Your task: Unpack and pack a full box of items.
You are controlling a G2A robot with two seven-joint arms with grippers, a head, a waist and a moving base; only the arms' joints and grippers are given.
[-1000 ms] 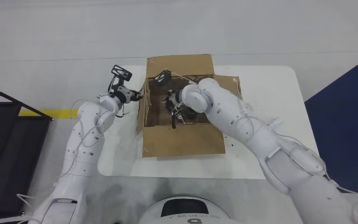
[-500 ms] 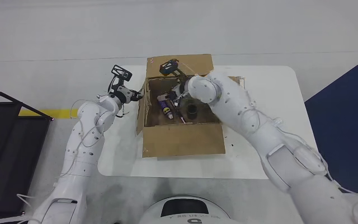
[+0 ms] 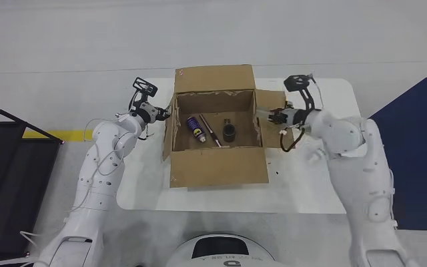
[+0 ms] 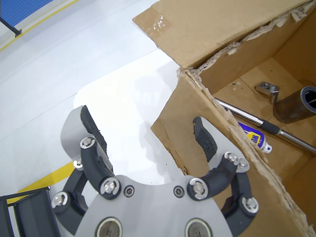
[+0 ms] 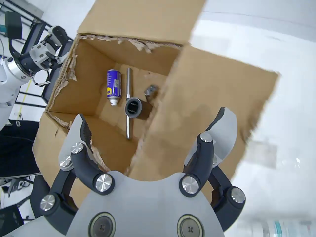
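Top view: your open box (image 3: 215, 81) sits mid-bench (image 3: 313, 190), all four flaps folded out. Inside on the floor: spray can (image 3: 194, 129) at 9 o'clock, rod (image 3: 212, 131) in the middle, dark cylinder (image 3: 229, 131) at 3 o'clock. The can and rod lie flat, close together. Your left pincer (image 3: 162, 113) is at the box's 9 o'clock wall, and your right pincer (image 3: 272, 119) is over the 3 o'clock flap.

Left wrist view: the left pincer (image 4: 145, 129) is spread wide and holds nothing. The side flap's torn edge sits between the fingers (image 4: 93, 134); you can't tell if it touches. Past the box (image 4: 222, 20) wall you see the spray can (image 4: 254, 136), the rod (image 4: 259, 122), the cylinder (image 4: 293, 107) standing upright, and a small metal block (image 4: 267, 89) just beside the cylinder.

Right wrist view: the right pincer (image 5: 153, 124) is wide apart and empty, above the box (image 5: 148, 8) flap. On the box floor are the spray can (image 5: 113, 85), the rod (image 5: 128, 124), the cylinder (image 5: 133, 108) standing beside the rod, and the metal block (image 5: 150, 90) close by. The left pincer (image 5: 53, 57) is at the far wall.
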